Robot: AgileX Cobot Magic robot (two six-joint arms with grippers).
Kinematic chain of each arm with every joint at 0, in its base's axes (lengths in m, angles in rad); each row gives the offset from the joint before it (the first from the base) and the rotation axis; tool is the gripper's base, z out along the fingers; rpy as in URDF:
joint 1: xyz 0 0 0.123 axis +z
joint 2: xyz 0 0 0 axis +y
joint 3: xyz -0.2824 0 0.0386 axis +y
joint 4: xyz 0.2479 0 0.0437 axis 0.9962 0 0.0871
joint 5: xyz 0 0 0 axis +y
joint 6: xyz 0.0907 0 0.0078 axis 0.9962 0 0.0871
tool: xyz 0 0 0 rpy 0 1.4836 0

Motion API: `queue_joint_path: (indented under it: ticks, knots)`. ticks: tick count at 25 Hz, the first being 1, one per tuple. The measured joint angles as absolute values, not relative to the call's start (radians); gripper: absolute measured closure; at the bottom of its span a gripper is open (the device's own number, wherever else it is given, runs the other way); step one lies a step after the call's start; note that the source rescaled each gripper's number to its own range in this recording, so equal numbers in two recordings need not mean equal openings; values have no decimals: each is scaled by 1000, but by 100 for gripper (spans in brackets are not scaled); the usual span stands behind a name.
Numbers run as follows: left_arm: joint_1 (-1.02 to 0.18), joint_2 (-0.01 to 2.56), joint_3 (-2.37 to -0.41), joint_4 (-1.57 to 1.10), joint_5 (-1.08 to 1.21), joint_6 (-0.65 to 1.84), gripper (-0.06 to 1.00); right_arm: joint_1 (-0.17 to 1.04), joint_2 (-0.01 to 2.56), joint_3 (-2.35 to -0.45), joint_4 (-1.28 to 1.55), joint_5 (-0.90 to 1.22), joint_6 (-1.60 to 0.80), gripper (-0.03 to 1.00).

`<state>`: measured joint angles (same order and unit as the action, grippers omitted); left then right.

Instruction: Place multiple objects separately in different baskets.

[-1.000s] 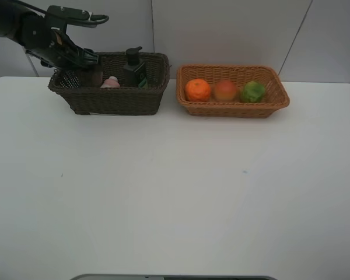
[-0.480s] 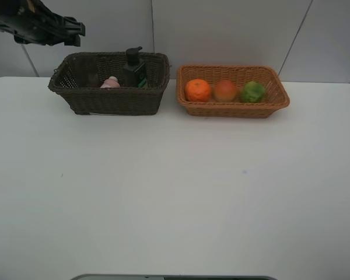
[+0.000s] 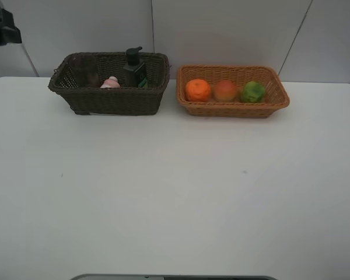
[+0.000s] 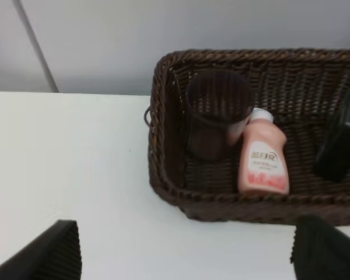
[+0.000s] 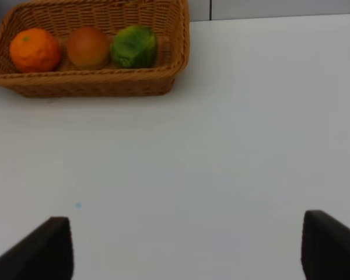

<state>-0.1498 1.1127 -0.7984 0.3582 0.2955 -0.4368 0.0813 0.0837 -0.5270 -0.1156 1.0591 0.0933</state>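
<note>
While my left gripper [image 4: 184, 256] hangs wide open with nothing between its fingertips, it looks down on the near end of the dark brown basket [image 4: 163, 134]. Inside it the pink tube [image 4: 262, 157] lies on its side, with its long axis running from the near wall toward the far wall and its white cap pointing to the far wall. The mauve cup [image 4: 217, 114] stands upright with its mouth upward, touching the tube near the cap, close to the basket's end wall. The dark green pump bottle [image 3: 134, 69] stands upright too, pump head on top, on the other side of the tube.

I count two baskets, side by side at the back of the white table [image 3: 175, 192] and a little apart. The dark one holds three things. The light tan basket [image 3: 233, 108] holds three round fruits in one row along its length: one orange [image 3: 198, 90], one peach [image 3: 224, 90], one green fruit [image 3: 252, 91].

My left arm [image 3: 1, 26] is raised high, at the upper left edge of the high view. My right gripper [image 5: 186, 248] is also wide open and empty, held above bare table on the near side of the tan basket and well apart from it.
</note>
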Motion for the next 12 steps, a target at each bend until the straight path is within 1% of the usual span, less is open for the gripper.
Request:
queue_joint_path:
  ticks: [5, 9, 12]
  knots:
    - [-150, 837, -765, 331, 555, -400, 2, 81, 84, -527, -116, 1059, 93, 35]
    - [-150, 621, -764, 256, 770, -275, 2, 81, 84, -527, -116, 1059, 93, 35]
    - [-150, 484, -763, 152, 914, -168, 2, 81, 84, -527, -116, 1059, 93, 35]
